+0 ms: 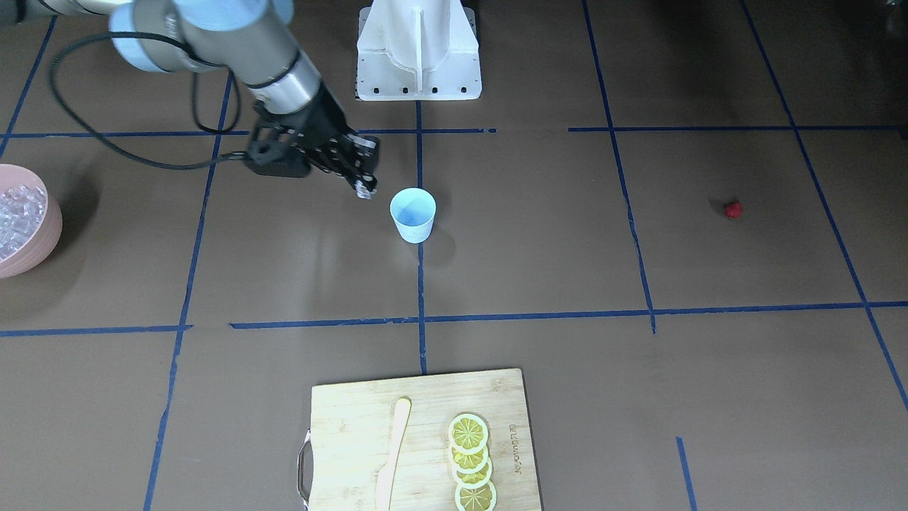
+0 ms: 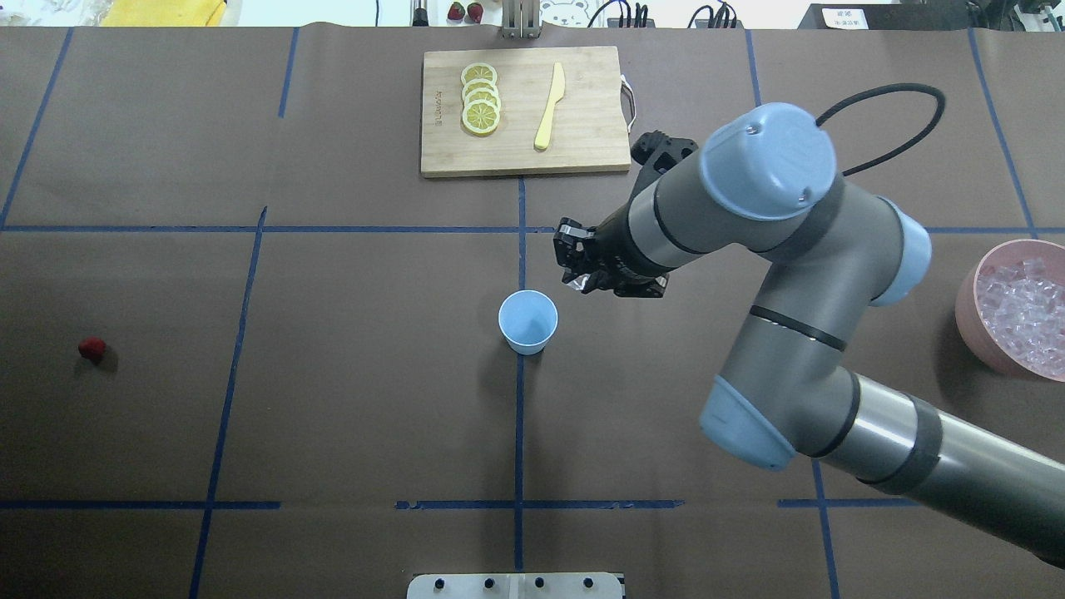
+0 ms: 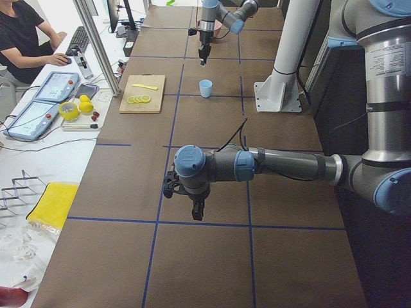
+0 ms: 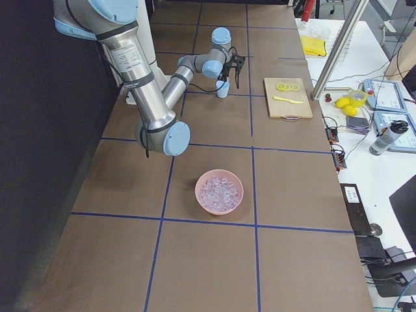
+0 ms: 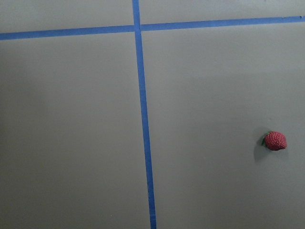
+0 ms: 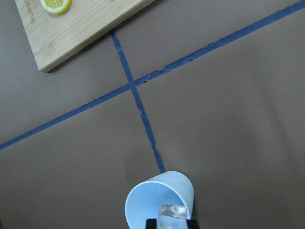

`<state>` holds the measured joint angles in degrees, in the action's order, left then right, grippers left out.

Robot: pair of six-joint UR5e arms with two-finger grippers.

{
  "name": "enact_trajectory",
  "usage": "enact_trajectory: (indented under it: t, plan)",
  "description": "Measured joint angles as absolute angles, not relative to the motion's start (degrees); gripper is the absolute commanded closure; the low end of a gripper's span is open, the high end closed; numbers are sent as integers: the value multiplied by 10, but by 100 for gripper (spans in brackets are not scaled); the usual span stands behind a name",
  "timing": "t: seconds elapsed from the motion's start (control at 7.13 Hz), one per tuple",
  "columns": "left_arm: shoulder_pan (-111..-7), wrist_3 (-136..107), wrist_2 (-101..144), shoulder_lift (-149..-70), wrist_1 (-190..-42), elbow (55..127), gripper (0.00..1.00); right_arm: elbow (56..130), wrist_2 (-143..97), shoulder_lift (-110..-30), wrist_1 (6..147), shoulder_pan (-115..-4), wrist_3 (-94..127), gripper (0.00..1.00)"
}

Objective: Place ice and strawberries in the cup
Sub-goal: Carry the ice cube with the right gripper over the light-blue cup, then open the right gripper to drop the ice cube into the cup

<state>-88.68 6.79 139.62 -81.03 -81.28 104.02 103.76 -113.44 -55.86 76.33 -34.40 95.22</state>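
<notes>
Nearest the robot, the strawberry (image 2: 91, 349) lies alone on the brown table (image 2: 333, 399), far out on the robot's left and well apart from the pale blue cup (image 2: 527, 321). The left gripper (image 3: 198, 208) hangs over the table on that side. Its wrist camera looks down on the berry, but we cannot tell how its jaws stand.

A little farther out, the cup stands upright on a blue tape line (image 2: 519, 416) at mid-table. Just beyond it, the right gripper (image 2: 582, 279) hovers higher than the rim, clamped narrowly on a clear ice cube (image 6: 172, 211). In the wrist view we see the cube against the edge of the cup's mouth.

Off to the robot's right, the pink bowl (image 2: 969, 308) holds a heap of ice (image 2: 1019, 312). Farthest away, the wooden cutting board (image 2: 591, 125) carries four overlapping lemon slices (image 2: 481, 121) and a yellow knife (image 2: 549, 108).
</notes>
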Motion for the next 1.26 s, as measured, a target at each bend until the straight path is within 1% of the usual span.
enact_trajectory:
  t: [0.28, 0.42, 0.56, 0.7, 0.84, 0.98, 1.26]
  plan:
    - [-887, 68, 1397, -810, -813, 1044, 0, 1001, -1119, -530, 764, -323, 969, 96]
    - [-887, 67, 1397, -810, -813, 1045, 0, 995, -1113, -527, 764, -316, 972, 90]
    - [-887, 67, 1397, -810, -813, 1045, 0, 991, -1106, -525, 764, -311, 972, 82]
    - [-887, 67, 1399, -810, -812, 1045, 0, 987, -1100, -523, 763, -308, 972, 60]
    - [-887, 67, 1401, -810, -812, 1045, 0, 985, -1098, -521, 763, -306, 972, 42]
    - [-887, 67, 1401, -810, -812, 1045, 0, 983, -1097, -520, 763, -306, 972, 33]
    - [-887, 67, 1402, -810, -812, 1044, 0, 981, -1097, -520, 763, -305, 972, 31]
